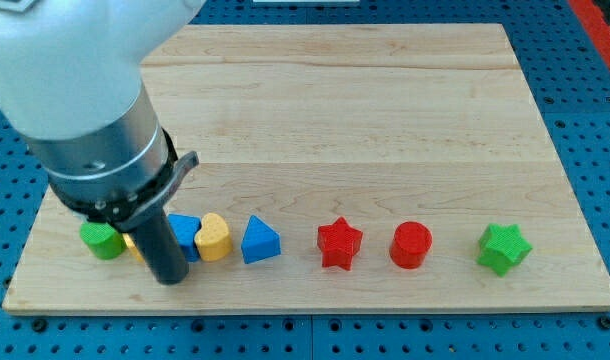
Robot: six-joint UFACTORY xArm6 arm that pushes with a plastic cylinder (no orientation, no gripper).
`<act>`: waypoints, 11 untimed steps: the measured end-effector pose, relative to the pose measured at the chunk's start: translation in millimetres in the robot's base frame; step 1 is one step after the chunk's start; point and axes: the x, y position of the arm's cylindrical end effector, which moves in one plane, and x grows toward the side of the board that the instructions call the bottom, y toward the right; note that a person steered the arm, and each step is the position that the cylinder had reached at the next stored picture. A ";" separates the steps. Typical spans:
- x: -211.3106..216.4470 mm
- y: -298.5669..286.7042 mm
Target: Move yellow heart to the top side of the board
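The yellow heart (214,237) lies near the view's bottom left of the wooden board (335,120). My tip (171,279) rests on the board just left of and below it. A blue block (185,234) sits between the rod and the heart, touching the heart. A blue triangular block (259,241) lies just right of the heart. A green block (102,240) and a partly hidden yellow block (132,245) lie to the left of the rod.
A red star (339,243), a red cylinder (411,245) and a green star (504,248) stand in a row along the view's bottom toward the right. The arm's large body (85,90) covers the board's upper left corner.
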 end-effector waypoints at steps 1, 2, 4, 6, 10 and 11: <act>-18.9 14.7; -35.3 17.4; -9.4 51.4; -42.9 66.3; -195.6 87.7; -235.7 103.2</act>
